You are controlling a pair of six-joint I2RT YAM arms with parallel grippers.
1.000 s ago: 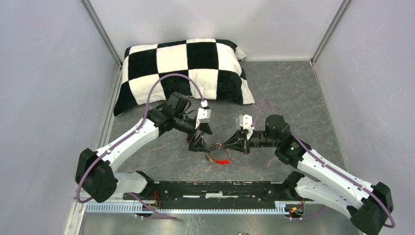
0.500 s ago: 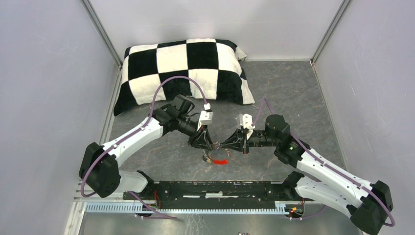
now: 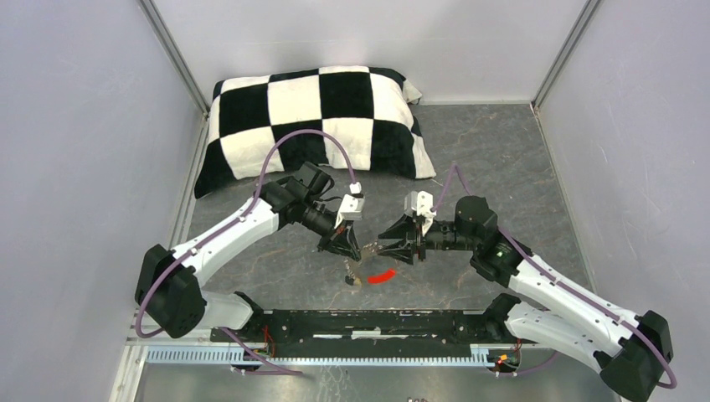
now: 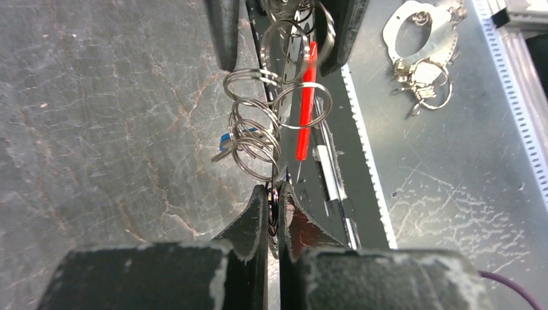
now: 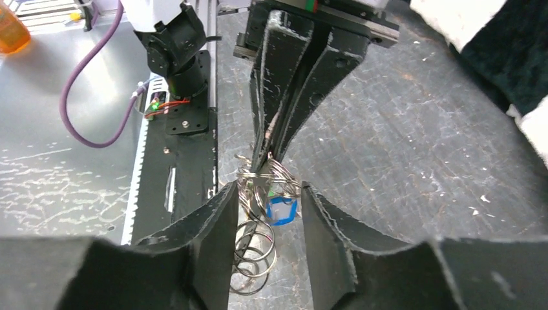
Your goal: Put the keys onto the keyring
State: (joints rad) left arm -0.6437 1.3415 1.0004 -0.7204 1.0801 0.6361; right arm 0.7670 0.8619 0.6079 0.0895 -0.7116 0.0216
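The left hand (image 4: pixel 274 197) is pressed together, pinching one loop of the keyring (image 4: pixel 253 139). The keyring is a tangle of silvery rings stretched between the two hands over the middle of the tabletop (image 3: pixel 502 167). The right hand (image 5: pixel 267 194) stands spread, a finger either side of the rings. A blue key (image 5: pixel 282 210) sits among them; a red key (image 3: pixel 383 276) hangs from them just nearer.

Bright, diffuse overhead light; soft, faint shadows. Glare on metal sheet (image 4: pixel 452 161). Near fingers (image 4: pixel 255 216) blurred in both wrist views.
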